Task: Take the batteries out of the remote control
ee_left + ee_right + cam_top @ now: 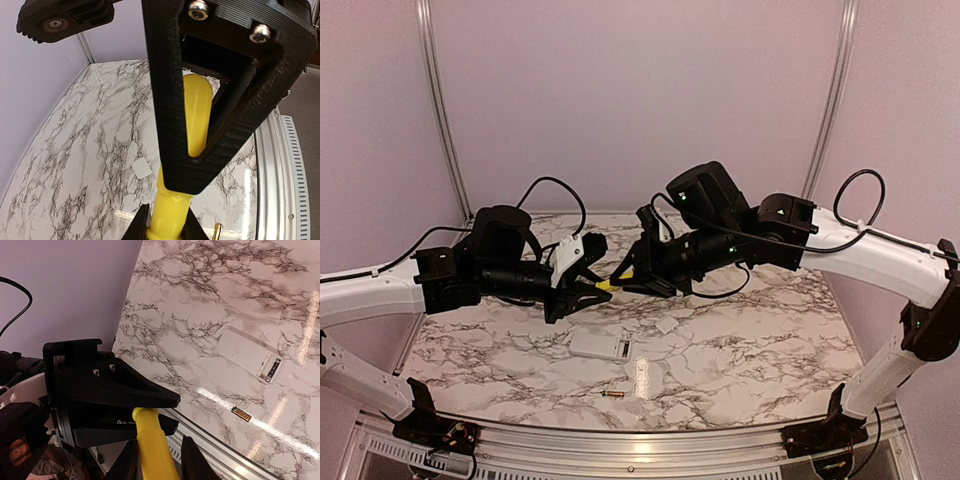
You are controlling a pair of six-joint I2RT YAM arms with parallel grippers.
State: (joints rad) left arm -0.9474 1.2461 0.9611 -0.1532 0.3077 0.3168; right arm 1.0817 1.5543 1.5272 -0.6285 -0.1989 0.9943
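The white remote control (600,345) lies flat on the marble table, its battery recess (270,369) open with one dark battery in it. A coppery-gold battery (613,394) lies loose near the front edge, seen also as the battery (241,414) in the right wrist view. Both grippers meet in the air above the table on a yellow-handled screwdriver (607,285). My left gripper (167,222) is shut on the yellow handle. My right gripper (157,460) stands slightly open round the handle's other end, with a gap showing at one finger.
A small white cover piece (666,326) lies right of the remote, and shows as the cover piece (141,168) in the left wrist view. The metal rail (640,440) runs along the front edge. Lilac walls close in the back and sides.
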